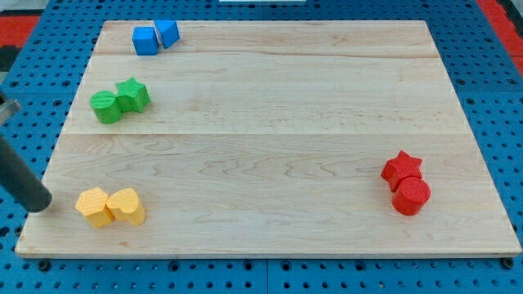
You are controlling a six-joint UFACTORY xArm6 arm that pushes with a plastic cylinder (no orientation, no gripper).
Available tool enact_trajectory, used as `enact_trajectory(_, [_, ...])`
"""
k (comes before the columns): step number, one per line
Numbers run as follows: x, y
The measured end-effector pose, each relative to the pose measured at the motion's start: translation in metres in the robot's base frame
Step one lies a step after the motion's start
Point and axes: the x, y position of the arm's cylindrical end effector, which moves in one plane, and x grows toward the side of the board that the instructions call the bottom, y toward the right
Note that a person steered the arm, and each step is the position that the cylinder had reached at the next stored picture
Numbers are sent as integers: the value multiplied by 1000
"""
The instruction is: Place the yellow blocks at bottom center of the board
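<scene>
Two yellow blocks sit touching at the view's bottom left of the wooden board (270, 139): a yellow hexagon block (94, 206) on the left and a yellow heart-shaped block (127, 205) on its right. My tip (39, 204) is the lower end of the dark rod that comes in from the view's left edge. It rests at the board's left edge, a short way left of the yellow hexagon block, apart from it.
A green round block (105, 107) and a green star block (132, 95) touch at the upper left. Two blue blocks (155, 37) sit at the top left. A red star block (403, 169) and a red round block (411, 196) sit at the right.
</scene>
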Motion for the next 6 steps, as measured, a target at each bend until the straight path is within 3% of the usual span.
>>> enact_trajectory(4, [5, 150])
enact_trajectory(6, [1, 83])
